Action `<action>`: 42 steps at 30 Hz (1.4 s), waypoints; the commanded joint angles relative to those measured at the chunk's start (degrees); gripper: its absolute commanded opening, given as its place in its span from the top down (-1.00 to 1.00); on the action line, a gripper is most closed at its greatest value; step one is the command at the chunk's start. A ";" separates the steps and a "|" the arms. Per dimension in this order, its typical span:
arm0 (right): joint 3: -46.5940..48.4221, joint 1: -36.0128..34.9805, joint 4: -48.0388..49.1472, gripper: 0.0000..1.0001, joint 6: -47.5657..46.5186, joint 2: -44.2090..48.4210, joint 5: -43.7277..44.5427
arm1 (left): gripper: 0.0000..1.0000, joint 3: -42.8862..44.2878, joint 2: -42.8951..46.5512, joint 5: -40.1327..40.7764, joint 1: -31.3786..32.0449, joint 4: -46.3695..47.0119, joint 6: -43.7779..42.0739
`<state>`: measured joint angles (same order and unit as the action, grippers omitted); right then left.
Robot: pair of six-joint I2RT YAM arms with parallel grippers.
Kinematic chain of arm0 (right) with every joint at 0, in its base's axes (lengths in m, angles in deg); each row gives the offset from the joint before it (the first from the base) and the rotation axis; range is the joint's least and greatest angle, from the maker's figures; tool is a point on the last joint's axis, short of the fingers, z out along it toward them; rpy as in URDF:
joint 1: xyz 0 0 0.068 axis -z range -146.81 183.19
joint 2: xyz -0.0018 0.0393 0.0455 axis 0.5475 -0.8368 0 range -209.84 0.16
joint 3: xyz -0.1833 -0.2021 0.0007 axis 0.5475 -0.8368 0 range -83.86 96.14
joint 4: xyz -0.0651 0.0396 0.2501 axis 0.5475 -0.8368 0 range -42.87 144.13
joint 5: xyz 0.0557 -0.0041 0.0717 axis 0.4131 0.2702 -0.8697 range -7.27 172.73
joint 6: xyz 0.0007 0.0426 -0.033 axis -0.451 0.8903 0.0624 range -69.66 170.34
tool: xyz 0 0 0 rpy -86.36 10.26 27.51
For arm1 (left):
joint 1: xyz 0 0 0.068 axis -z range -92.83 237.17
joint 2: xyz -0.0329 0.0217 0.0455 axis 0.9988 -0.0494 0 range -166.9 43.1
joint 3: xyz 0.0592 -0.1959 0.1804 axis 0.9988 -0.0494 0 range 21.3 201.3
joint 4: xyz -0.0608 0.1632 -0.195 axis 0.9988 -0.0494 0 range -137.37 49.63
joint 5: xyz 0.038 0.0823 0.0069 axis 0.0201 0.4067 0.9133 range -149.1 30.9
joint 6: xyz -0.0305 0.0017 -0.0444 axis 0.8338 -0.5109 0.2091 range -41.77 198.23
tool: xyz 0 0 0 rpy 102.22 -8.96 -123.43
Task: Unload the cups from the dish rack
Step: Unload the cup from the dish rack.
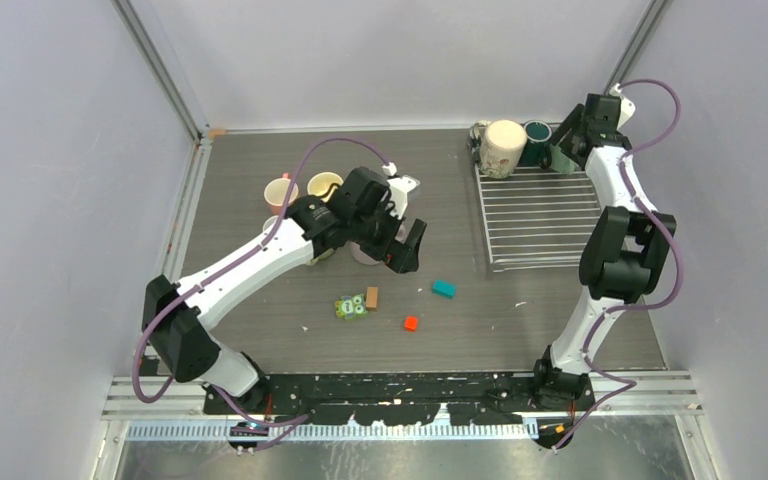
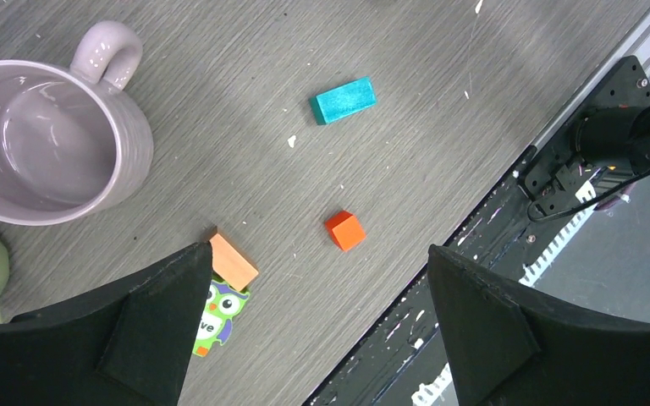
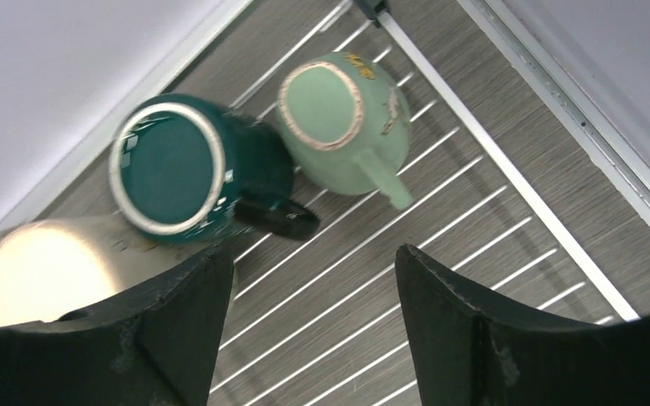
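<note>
The dish rack (image 1: 540, 215) lies at the right of the table. At its far end stand a cream mug (image 1: 503, 148) and a dark teal mug (image 1: 537, 133). In the right wrist view the dark teal mug (image 3: 178, 169) and a pale green mug (image 3: 338, 118) sit base up on the rack bars (image 3: 474, 211), with the cream mug (image 3: 42, 271) at the left. My right gripper (image 3: 313, 252) is open and empty above the bars, just short of these mugs. My left gripper (image 2: 319, 254) is open and empty over the table. A mauve mug (image 2: 42, 139) stands upright beside it.
A pink mug (image 1: 280, 192) and a yellow-cream mug (image 1: 324, 185) stand on the table behind my left arm. A teal block (image 2: 343, 100), an orange cube (image 2: 344, 230), a tan block (image 2: 233, 262) and an owl card (image 2: 216, 317) lie near the front edge. The back wall is close behind the rack.
</note>
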<state>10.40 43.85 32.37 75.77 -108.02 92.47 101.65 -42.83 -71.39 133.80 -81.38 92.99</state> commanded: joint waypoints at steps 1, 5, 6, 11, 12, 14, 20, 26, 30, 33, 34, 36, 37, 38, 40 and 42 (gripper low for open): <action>3.88 2.28 2.92 -0.45 -0.08 -4.27 0.69 | -0.99 -0.45 2.39 -1.32 0.39 0.70 -0.43; 5.39 2.73 3.73 -0.31 0.36 -7.50 1.98 | -0.99 -0.51 2.49 -1.02 0.39 0.68 -0.75; 5.84 2.79 3.88 -0.28 0.40 -8.31 1.88 | -0.99 -0.57 2.46 -1.06 0.39 0.67 -0.71; 8.08 3.28 4.16 -0.18 -0.77 -11.65 1.51 | -0.99 -0.63 1.85 -1.50 0.39 0.65 -0.76; 8.30 3.43 4.21 -0.18 -1.12 -12.15 1.50 | -0.99 -0.64 1.66 -1.50 0.39 0.63 -0.71; 8.79 3.80 4.39 -0.15 -1.40 -13.18 0.47 | -0.99 -0.63 1.50 -1.58 0.39 0.53 -0.70; 9.48 4.37 4.89 0.02 -2.81 -15.24 -2.15 | -0.99 -0.59 0.91 -1.42 0.40 0.58 -0.79; 7.26 4.42 6.20 0.07 -3.27 -15.56 -3.65 | -0.99 -0.55 0.17 -1.42 0.39 0.44 -0.75; 7.27 4.37 6.23 0.08 -4.59 -16.06 -3.76 | -0.99 -0.64 0.01 -1.42 0.39 0.48 -0.70; 8.75 4.38 5.57 0.13 -5.73 -17.04 -3.30 | -0.99 -0.62 -0.19 -1.49 0.39 0.49 -0.61; 9.29 4.41 5.39 0.15 -6.23 -17.39 -3.24 | -0.99 -0.64 -0.20 -1.50 0.39 0.46 -0.61; 10.59 4.38 4.57 0.20 -7.20 -18.25 -3.10 | -0.99 -0.55 -0.32 -1.46 0.39 0.49 -0.61; 11.25 4.41 4.23 0.23 -7.61 -18.67 -3.14 | -0.99 -0.53 -0.40 -1.50 0.39 0.50 -0.64; 11.72 4.44 3.81 0.26 -8.21 -19.09 -3.06 | -0.99 -0.55 -0.49 -1.50 0.39 0.47 -0.62; 12.18 4.42 3.63 0.30 -8.77 -19.34 -3.00 | -0.99 -0.55 -0.63 -1.59 0.39 0.43 -0.53; 12.37 4.37 3.49 0.30 -9.06 -19.43 -2.64 | -1.00 -0.55 -0.70 -1.51 0.39 0.44 -0.57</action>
<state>20.19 47.96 35.63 68.82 -127.50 88.73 101.17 -43.27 -72.18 133.93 -81.38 92.82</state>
